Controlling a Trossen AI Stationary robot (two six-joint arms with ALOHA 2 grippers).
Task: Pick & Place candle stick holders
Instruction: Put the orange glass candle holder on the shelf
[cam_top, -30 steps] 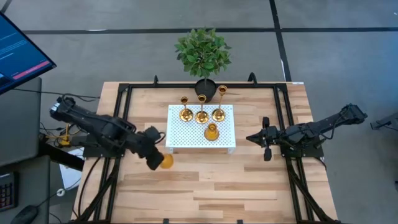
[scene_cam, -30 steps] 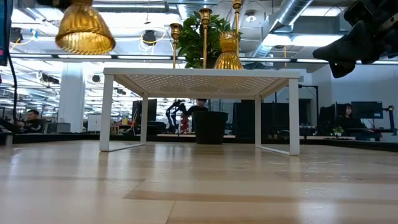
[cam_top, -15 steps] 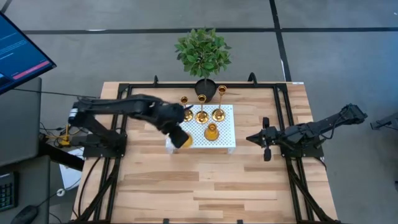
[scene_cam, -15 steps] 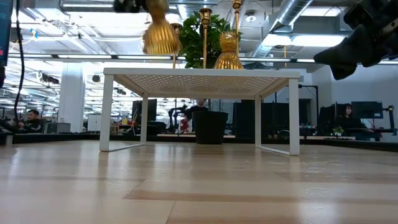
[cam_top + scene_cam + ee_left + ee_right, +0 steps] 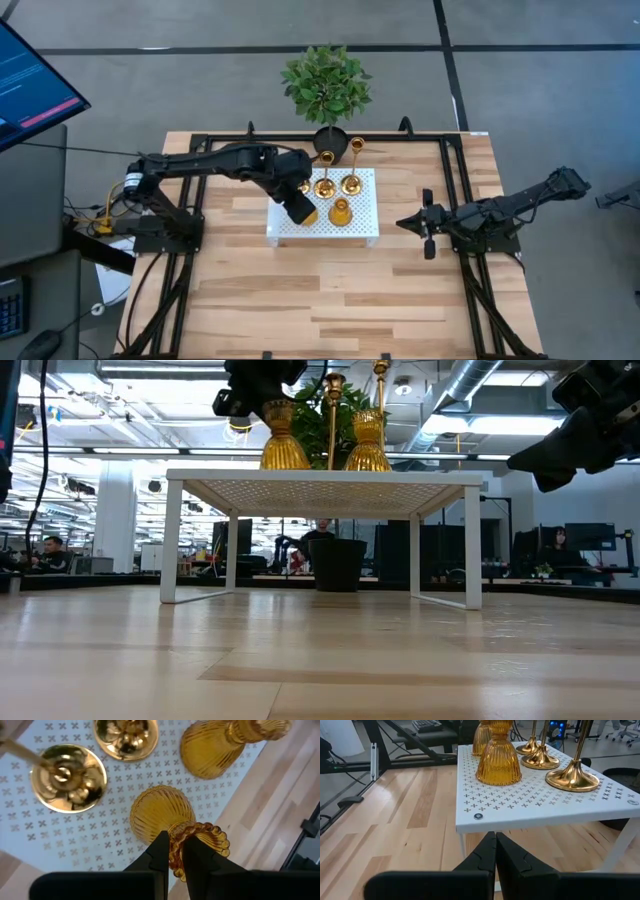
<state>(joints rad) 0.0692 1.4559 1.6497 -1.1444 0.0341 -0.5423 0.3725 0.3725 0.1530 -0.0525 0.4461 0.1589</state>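
We are at the placing step: the left gripper [image 5: 171, 851] has its jaws closed on the top rim of a short ribbed holder [image 5: 162, 812], which hangs over the near left part of the white tray [image 5: 360, 228]; in the low view its base [image 5: 285, 455] sits at or just above the tray top, and we cannot tell whether it touches. To do this step well, we lower the holder straight down until its wide base rests flat on the perforated surface, keep it upright, and open the jaws only once the weight is carried by the tray. We keep clear of the second short holder [image 5: 340, 212], which stands just beside the held one, and of the three tall holders [image 5: 325, 185] standing in a row toward the plant [image 5: 325, 85]; a sideways drift could tip their slim stems. After release, we judge that a vertical lift is safer than a sweep, since the arm reaches across the row. The right gripper [image 5: 495, 842] waits over the counter [image 5: 350, 300] to the right of the tray with its jaws closed on nothing. Compared with one second ago, the left arm has carried the holder from above the bare counter left of the tray to its present place over the tray, and the holder hangs at about the same height; the right arm has not moved
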